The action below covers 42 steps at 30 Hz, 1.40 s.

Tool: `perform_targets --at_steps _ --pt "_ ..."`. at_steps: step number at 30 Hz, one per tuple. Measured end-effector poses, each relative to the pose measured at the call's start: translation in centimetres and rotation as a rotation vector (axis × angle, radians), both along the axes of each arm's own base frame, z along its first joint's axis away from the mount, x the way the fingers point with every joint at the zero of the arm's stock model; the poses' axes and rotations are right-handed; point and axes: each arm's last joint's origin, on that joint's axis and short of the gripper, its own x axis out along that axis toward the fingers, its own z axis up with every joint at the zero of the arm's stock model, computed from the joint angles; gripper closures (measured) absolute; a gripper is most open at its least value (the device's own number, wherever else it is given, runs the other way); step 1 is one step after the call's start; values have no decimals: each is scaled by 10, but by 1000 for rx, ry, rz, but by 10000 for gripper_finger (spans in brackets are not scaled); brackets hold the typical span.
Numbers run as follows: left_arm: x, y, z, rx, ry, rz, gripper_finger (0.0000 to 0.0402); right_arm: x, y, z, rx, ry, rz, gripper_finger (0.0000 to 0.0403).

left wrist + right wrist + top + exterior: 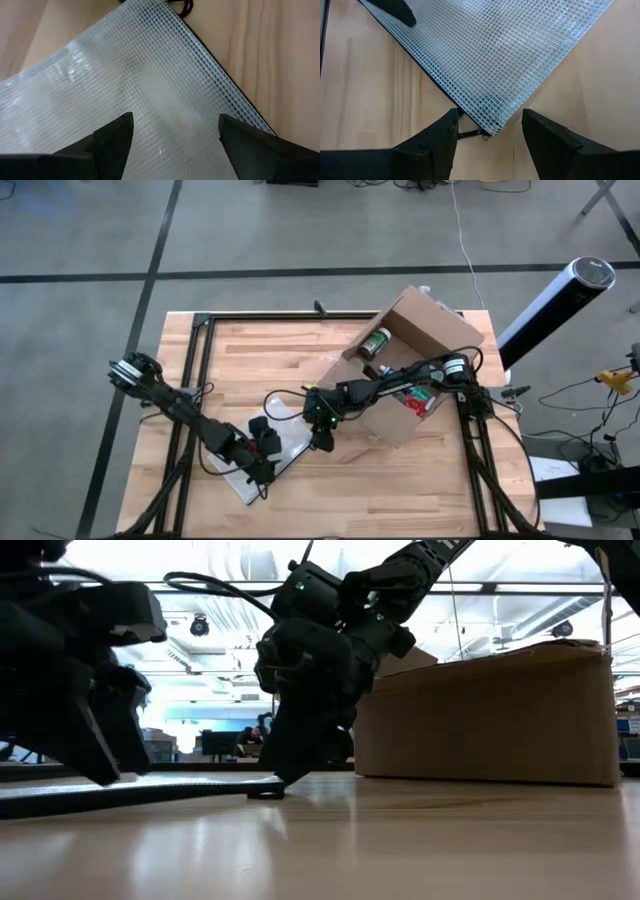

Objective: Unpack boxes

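Box [420,365] lies well behind right pincer [489,131] — open, holding nothing, over pouch [490,55] corner.

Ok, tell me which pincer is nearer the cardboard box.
Right. The right pincer hangs over the pouch's corner, a short way from the cardboard box; the left pincer is over the pouch's far side, farther from it.

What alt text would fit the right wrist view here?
The right gripper, fingers apart, hovers over the corner of a translucent grid-patterned zip pouch lying flat on the wooden table. A small dark zipper pull sticks out at that corner between the fingers.
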Motion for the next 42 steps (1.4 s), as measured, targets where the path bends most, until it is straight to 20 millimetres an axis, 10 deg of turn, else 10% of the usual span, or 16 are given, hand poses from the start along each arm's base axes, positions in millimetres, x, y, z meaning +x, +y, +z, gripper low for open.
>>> perform_targets --at_steps 7,23,34,42 --pt "-10 -9 23 -85 117 -55 125 -1 -2 -1 -7 5 -4 202" --pt "-30 -15 -4 -260 161 -8 126 2 -1 -35 71 71 1 203" --pt "-24 -6 -10 -223 69 -23 126 12 1 -24 129 -7 40 213" --pt "-16 -3 -5 -171 15 -25 126 16 3 -20 109 -38 69 315"
